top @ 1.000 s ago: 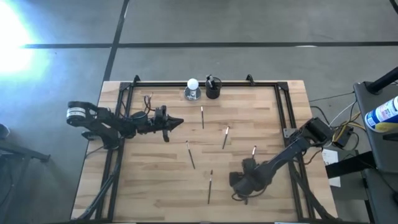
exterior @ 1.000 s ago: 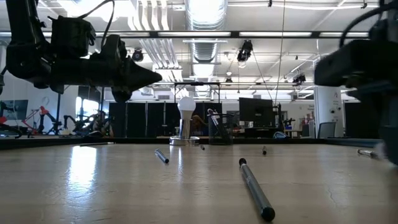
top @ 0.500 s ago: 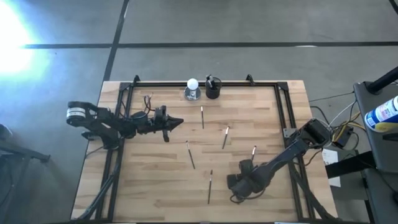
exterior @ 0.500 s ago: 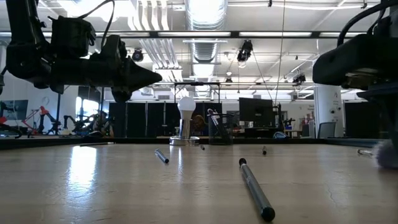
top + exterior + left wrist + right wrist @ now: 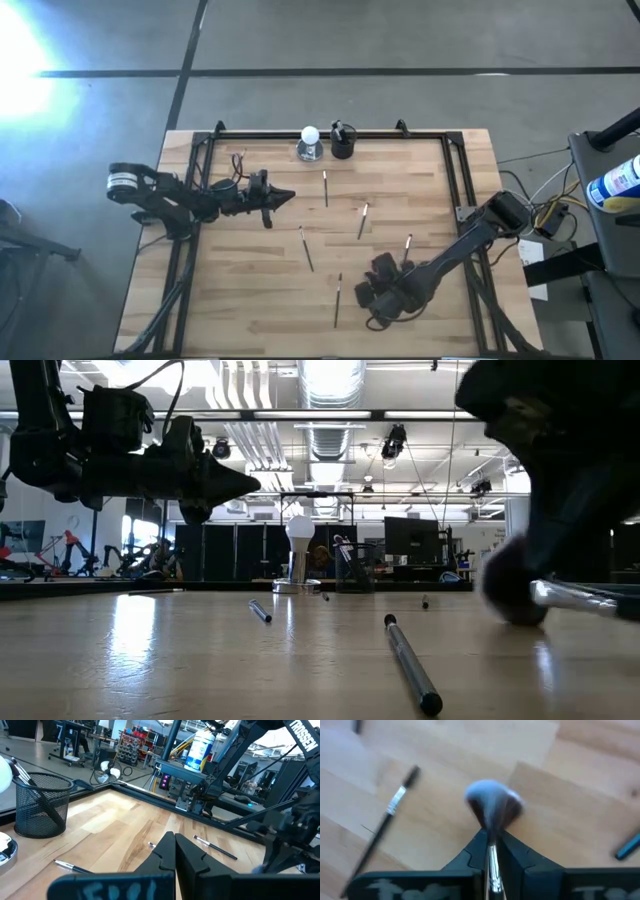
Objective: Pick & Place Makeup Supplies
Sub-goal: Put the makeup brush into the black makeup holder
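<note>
Several thin makeup brushes lie flat on the wooden table: (image 5: 324, 188), (image 5: 363, 220), (image 5: 306, 248), (image 5: 338, 298), (image 5: 408, 243). My right gripper (image 5: 375, 285) is near the table's near edge, right of centre, shut on a brush with a fluffy head (image 5: 492, 806). My left gripper (image 5: 288, 197) hangs shut and empty above the table's left half; its shut tips also show in its own wrist view (image 5: 174, 840). A black mesh cup (image 5: 342, 142) and a white ball (image 5: 310, 140) stand at the far edge. My right gripper pinches the fluffy brush by its silvery shaft (image 5: 492, 860), just behind the head, between its two fingers. The brush runs across the fingers, its head sticking out to one side. In the low view the head (image 5: 508, 592) sits low over the wood and the shaft (image 5: 578, 598) lies about level; whether the head touches the table I cannot tell.
A black frame rail (image 5: 330, 133) runs along the table's far edge and down both sides. One loose brush (image 5: 390, 815) lies close beside my right gripper. The mesh cup (image 5: 40, 805) holds brushes. A bench with a bottle (image 5: 620, 185) stands past the right edge.
My right gripper has moved toward the table's left edge and a little toward the far edge, low over the wood, carrying the fluffy brush along; in the low view the brush head has come in from the right border.
</note>
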Controlling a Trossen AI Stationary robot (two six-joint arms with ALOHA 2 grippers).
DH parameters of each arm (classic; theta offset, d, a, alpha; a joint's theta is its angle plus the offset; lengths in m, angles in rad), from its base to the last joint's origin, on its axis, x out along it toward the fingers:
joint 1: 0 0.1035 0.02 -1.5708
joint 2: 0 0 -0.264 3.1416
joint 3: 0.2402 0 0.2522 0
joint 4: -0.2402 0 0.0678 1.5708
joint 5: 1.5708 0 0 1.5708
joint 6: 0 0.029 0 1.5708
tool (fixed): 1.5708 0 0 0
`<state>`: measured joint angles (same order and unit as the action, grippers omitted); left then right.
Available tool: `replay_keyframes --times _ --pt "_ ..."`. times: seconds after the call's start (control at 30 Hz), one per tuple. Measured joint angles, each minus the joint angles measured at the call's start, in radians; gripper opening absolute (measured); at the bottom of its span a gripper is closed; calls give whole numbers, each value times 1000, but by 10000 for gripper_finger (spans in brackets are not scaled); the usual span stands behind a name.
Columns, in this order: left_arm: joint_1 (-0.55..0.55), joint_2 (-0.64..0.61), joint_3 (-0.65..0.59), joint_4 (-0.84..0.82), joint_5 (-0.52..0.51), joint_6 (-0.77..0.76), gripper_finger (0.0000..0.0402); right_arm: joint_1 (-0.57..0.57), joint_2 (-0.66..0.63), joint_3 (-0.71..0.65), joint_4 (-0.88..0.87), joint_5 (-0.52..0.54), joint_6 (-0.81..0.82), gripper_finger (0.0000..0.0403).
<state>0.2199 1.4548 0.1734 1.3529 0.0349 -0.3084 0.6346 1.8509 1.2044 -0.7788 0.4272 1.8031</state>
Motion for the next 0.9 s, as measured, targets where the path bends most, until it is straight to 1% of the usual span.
replay_keyframes --times 0.13,0.27,0.33,0.4,0.47,0.53,0.63,0.9 --pt "0 0 0 0 0 0 0 -5 -21 2 -7 51 -9 10" --pt "0 0 0 0 0 -1 0 -13 -34 1 -25 50 -5 8" --pt "0 0 0 0 0 -1 0 -26 -41 2 -22 21 22 8" --pt "0 0 0 0 0 -2 0 -51 -41 2 -5 -56 6 11" --pt "0 0 0 0 0 -2 0 -77 -36 2 36 -130 -32 23" --pt "0 0 0 0 0 -2 0 -102 -34 2 72 -170 -55 44" --pt "0 0 0 -1 0 -2 0 -136 -33 2 81 -215 -64 89" --pt "0 0 0 -4 0 -2 0 -184 -33 -4 77 -253 -52 228"
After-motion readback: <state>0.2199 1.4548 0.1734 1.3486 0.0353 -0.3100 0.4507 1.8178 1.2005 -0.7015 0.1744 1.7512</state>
